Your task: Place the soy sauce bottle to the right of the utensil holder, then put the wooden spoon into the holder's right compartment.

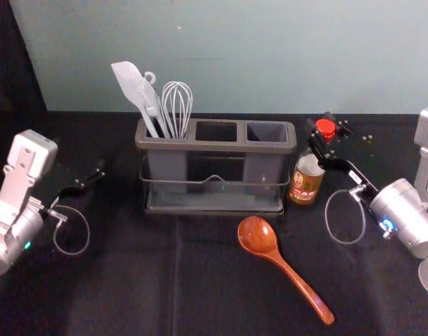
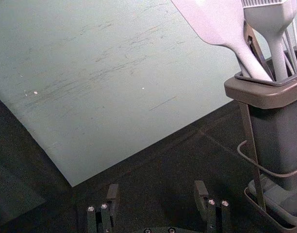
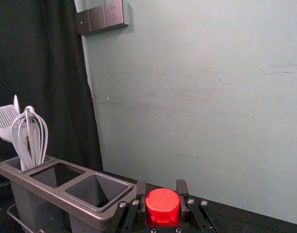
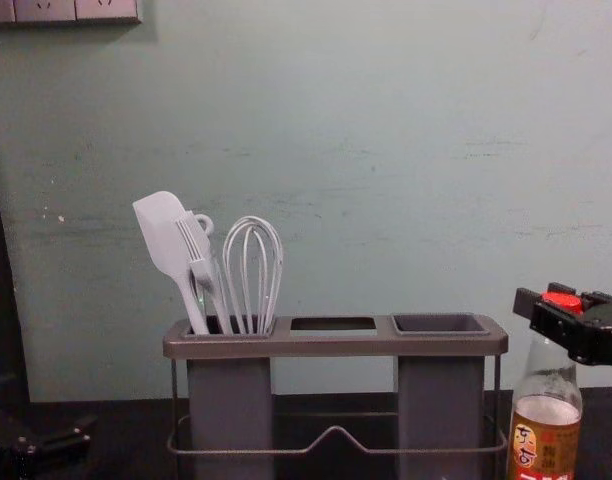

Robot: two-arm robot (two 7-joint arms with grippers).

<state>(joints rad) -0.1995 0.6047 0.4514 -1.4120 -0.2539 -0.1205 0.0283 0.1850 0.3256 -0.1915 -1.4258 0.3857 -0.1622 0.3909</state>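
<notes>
Matte black cloth (image 1: 116,297) lies under the utensil holder (image 1: 217,146), a smooth grey plastic rack with rounded rim and thin wire rail. Right of the holder, the upright glass soy sauce bottle (image 1: 306,180) has its red-capped top pinched between the right gripper's (image 1: 325,132) fingers, which partly mask the neck; the chest view cuts off its base. In front of the holder lies the glossy, oval-bowled wooden spoon (image 1: 275,257). Left of it, the left gripper (image 1: 90,176) is spread wide, empty, its dark tips hard to make out against the cloth.
</notes>
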